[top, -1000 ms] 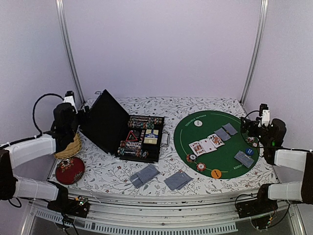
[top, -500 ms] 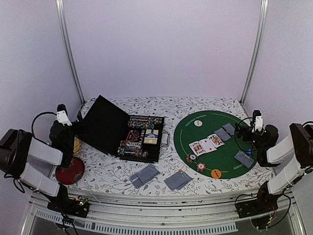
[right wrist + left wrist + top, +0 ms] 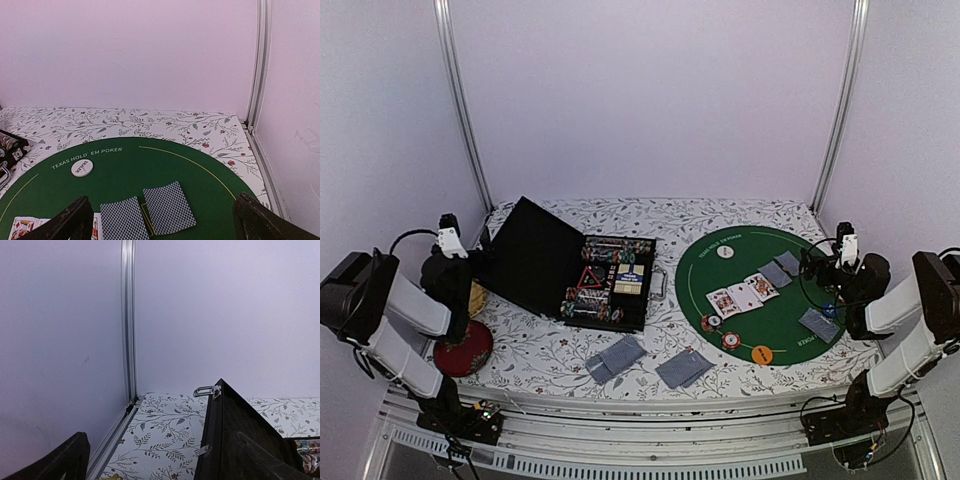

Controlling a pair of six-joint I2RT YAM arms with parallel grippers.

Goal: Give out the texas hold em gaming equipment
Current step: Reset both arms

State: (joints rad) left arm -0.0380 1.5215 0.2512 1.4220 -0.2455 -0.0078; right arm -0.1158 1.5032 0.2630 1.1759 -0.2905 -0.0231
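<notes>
Left arm (image 3: 420, 308) retracted, three discs (image 3: 724, 252), two chips (image 3: 731, 340)

Top cam overhead; wrist cams low, face back wall (image 3: 225, 315); R shares mat (image 3: 125, 175)

Black case (image 3: 535, 250) (lid up), green mat (image 3: 782, 308)
</notes>
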